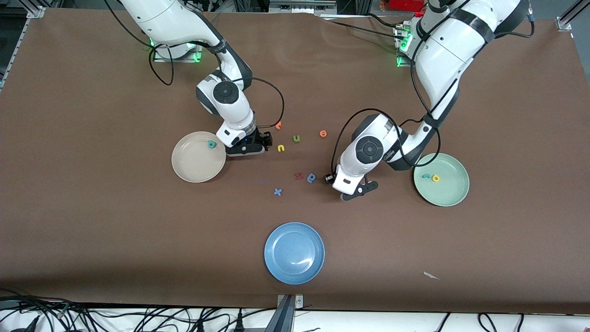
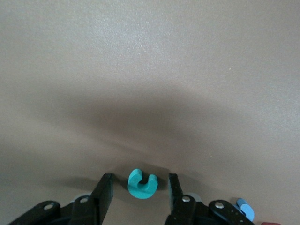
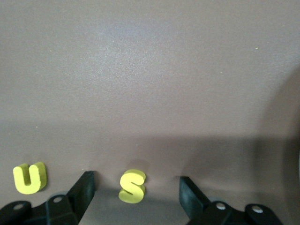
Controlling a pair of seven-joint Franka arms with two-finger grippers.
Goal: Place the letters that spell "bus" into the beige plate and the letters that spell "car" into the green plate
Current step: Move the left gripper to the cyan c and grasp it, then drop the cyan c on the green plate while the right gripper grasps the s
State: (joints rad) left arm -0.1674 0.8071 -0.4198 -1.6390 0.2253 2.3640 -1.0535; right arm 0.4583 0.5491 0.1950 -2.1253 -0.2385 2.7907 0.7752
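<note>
The beige plate [image 1: 192, 163] holds the teal "b" [image 1: 211, 144]. Beside it, toward the left arm's end, my right gripper [image 3: 136, 177] is low over the table and open, with the yellow "s" [image 3: 131, 186] lying loose between its fingers. The yellow "u" [image 3: 30, 177] [image 1: 280, 148] lies next to them. The green plate [image 1: 449, 193] holds the teal-blue "r" [image 1: 426, 176] and yellow "a" [image 1: 435, 178]. My left gripper [image 2: 140, 176] is open and low, its fingers on either side of the teal "c" [image 2: 142, 183], with a gap on each side. The front view hides the "s" and "c" under the hands.
Loose letters lie between the two hands: an orange one [image 1: 278, 125], a green "u" [image 1: 296, 138], an orange "e" [image 1: 323, 133], a red one [image 1: 298, 175], a blue rounded one [image 1: 311, 177] and a blue "x" [image 1: 277, 192]. A blue plate [image 1: 294, 252] sits nearest the front camera.
</note>
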